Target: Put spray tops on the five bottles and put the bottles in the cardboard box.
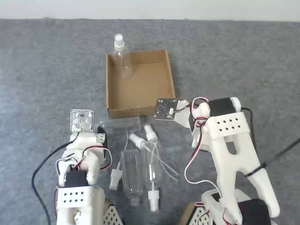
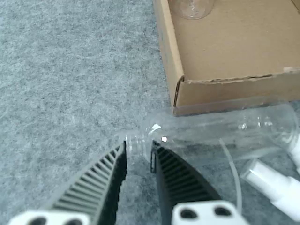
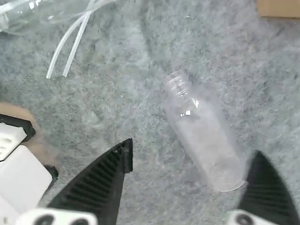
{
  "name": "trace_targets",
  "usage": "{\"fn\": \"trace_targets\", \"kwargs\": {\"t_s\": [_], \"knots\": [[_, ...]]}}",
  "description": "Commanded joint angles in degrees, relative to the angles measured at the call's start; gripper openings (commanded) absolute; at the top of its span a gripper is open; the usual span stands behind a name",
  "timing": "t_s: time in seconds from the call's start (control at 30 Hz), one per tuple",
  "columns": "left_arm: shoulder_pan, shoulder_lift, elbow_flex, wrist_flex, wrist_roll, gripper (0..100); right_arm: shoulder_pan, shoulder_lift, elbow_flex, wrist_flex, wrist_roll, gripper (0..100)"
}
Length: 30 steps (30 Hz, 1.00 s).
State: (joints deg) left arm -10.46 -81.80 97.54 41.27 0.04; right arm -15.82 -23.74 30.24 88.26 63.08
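Left gripper at bottle neck, cardboard box just beyond

bottles: 5 total
bottles inside cardboard box: 1
bottles lying on carpet: 4
spray tops: 5
spray tops fitted on boxed bottle: 1
cardboard box: 1
arms: 2
grippers: 2, left gripper, right gripper
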Motion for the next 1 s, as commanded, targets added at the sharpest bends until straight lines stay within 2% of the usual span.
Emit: {"fn": "trace_targets", "kwargs": {"t_s": [0.0, 0.13, 0.37, 0.73, 0.8, 0.97], "knots": [[-0.2, -1.4, -0.6, 0.3, -0.4, 8, -0.3, -2.1, -0.5, -1.0, 1.6, 38.8], [-0.2, -1.4, -0.6, 0.3, -0.4, 8, -0.3, 3.3, -0.5, -1.7, 3.9, 38.8], [-0.2, -1.4, -0.6, 0.3, -0.4, 8, 2.9, 13.8, -2.1, -9.0, 3.9, 38.8], [-0.2, -1.4, -0.6, 0.3, -0.4, 8, 3.7, 24.0, -4.7, -12.9, 4.0, 38.1], [-0.2, -1.4, -0.6, 0.3, -0.4, 8, 3.9, 25.1, -4.7, -13.8, 4.0, 33.6], [-0.2, -1.4, -0.6, 0.3, -0.4, 8, 3.9, 25.7, -4.8, -13.4, 3.9, 14.7]]}}
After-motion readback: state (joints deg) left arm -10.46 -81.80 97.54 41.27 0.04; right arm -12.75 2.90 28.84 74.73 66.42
